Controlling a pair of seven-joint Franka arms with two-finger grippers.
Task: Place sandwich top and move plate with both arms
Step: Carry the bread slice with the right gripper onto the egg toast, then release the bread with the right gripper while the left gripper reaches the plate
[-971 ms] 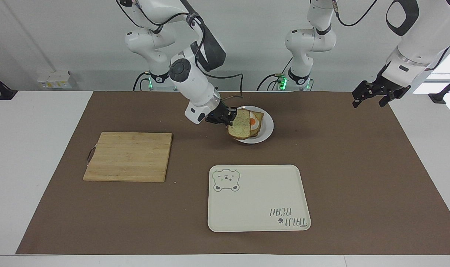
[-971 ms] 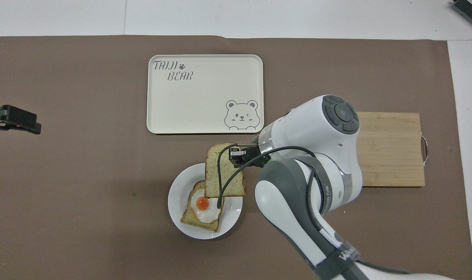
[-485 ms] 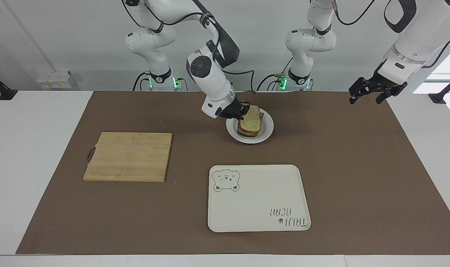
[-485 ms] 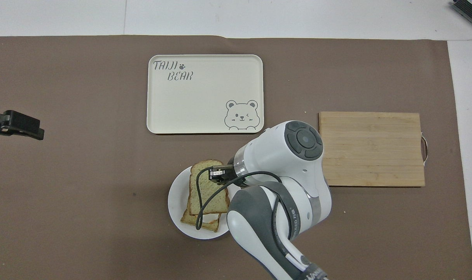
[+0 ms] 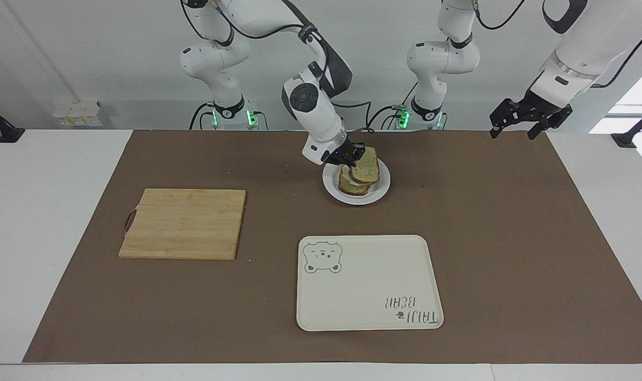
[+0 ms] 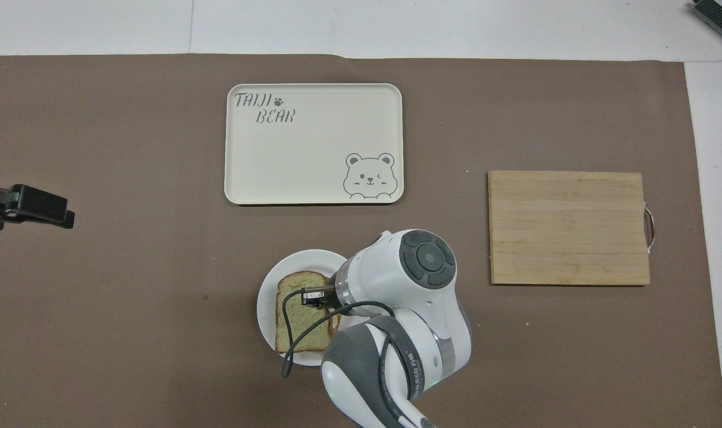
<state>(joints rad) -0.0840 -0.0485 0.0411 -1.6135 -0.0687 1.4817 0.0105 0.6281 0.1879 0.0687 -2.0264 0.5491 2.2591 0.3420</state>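
The right gripper (image 5: 354, 153) is closed on one edge of the sandwich top (image 5: 367, 165), holding the slice tilted over the bread stack on the plate (image 5: 383, 186). The plate sits on the brown mat (image 5: 511, 238), nearer to the robots than the cream tray (image 5: 352, 296). The left gripper (image 5: 527, 119) hangs in the air, fingers spread and empty, over the left arm's end of the mat.

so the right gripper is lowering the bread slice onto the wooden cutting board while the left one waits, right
Not the cutting board, which is bare. The facing view shows the right gripper holding the sandwich top over the egg slice on the plate. The left gripper does wait, at its own end of the table.
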